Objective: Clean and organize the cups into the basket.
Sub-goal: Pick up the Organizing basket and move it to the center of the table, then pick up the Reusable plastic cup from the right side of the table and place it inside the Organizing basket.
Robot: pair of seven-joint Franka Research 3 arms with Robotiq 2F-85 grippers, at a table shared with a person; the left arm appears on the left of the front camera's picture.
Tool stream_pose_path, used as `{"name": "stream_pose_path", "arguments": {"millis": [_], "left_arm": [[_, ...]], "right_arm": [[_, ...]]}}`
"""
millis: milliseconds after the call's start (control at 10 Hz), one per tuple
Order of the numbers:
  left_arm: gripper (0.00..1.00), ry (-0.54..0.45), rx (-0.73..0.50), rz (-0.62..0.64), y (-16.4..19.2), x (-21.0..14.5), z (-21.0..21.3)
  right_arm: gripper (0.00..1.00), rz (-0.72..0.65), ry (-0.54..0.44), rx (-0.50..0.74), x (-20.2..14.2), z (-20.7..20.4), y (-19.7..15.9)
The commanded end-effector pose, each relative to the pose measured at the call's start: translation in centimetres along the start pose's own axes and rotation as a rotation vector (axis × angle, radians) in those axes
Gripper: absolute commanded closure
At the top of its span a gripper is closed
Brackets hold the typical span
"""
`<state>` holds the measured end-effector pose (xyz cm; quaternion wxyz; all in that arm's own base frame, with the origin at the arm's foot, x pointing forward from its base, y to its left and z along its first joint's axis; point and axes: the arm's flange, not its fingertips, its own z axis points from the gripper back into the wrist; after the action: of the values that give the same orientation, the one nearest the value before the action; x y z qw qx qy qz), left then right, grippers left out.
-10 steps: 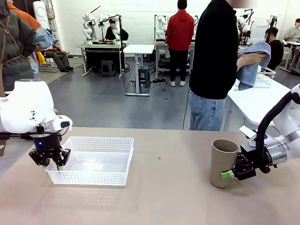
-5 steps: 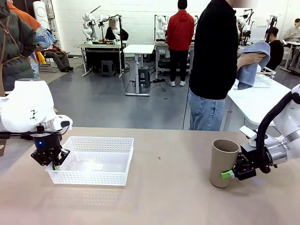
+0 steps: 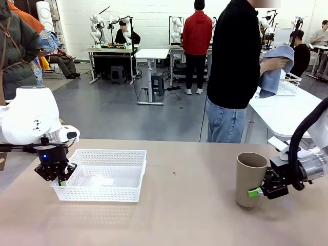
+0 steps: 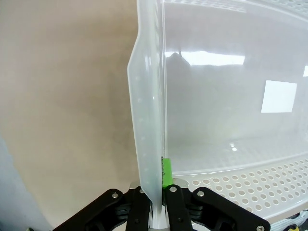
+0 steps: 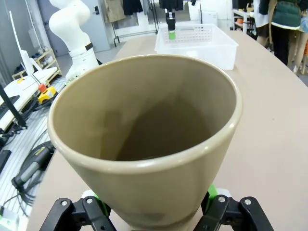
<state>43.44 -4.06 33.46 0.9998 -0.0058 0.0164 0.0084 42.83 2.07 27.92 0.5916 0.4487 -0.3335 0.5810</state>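
At the counter's point(image 3: 184, 215) left end, the white lattice basket point(image 3: 110, 151) is pinched by its short side wall in the left tool point(image 3: 55, 174), whose jaws are shut on the thin plastic. In the left wrist view that wall is seen sandwiched between the two fingers. Such a hold is judged to serve for steadying or dragging the basket, in which no cup yet lies.

Well apart, near the right end, a tan-brown cup point(image 3: 249, 171) is kept roughly upright, mouth up. It is clasped low on its tapered body by the right tool point(image 3: 254, 187). Whether its base touches the counter cannot be told. This low grip is judged to leave the rim clear for lowering the cup into the basket.

Beyond the counter, a blue-grey cloth point(image 3: 277, 66) is held by a person point(image 3: 236, 61); what it wraps cannot be told.
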Motion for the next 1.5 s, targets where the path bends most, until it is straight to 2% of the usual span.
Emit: {"name": "stream_pose_path", "arguments": {"millis": [0, 400, 500, 600, 800, 1100, 1200, 1300, 1400], "left_arm": [[1.0, -0.015, -0.026, -0.002, -2.8, 0.4, -0.8], [1.0, -0.021, -0.021, 0.008, -10.1, 1.3, -1.8], [1.0, -0.015, -0.018, 0.008, -12.0, 1.6, -2.2], [1.0, -0.008, -0.014, 0.001, -14.2, 1.9, -2.3], [1.0, -0.036, -0.013, -0.008, -19.0, 1.5, -1.9], [1.0, -0.013, 0.018, -0.021, -23.8, 1.7, -2.5], [1.0, -0.015, 0.02, -0.01, -25.0, 1.7, -2.8], [1.0, -0.01, 0.027, 0.002, -24.6, 1.9, -2.9], [1.0, -0.035, -0.014, -0.034, -23.2, 1.3, -0.2]], "right_arm": [[0.32, -0.011, 0.053, -0.05, 6.0, 2.3, 6.0], [0.32, 0.101, -0.002, -0.175, 19.1, 6.9, 12.8], [0.32, 0.113, -0.006, -0.205, 20.8, 7.8, 13.8], [0.32, 0.097, 0.024, -0.129, 17.3, 6.2, 11.7], [0.32, 0.097, 0.024, -0.129, 17.3, 6.2, 11.7], [0.32, 0.097, 0.024, -0.129, 17.3, 6.2, 11.7], [0.32, 0.097, 0.024, -0.129, 17.3, 6.2, 11.7], [0.32, 0.097, 0.024, -0.129, 17.3, 6.2, 11.7], [0.32, 0.097, 0.024, -0.129, 17.3, 6.2, 11.7]]}}
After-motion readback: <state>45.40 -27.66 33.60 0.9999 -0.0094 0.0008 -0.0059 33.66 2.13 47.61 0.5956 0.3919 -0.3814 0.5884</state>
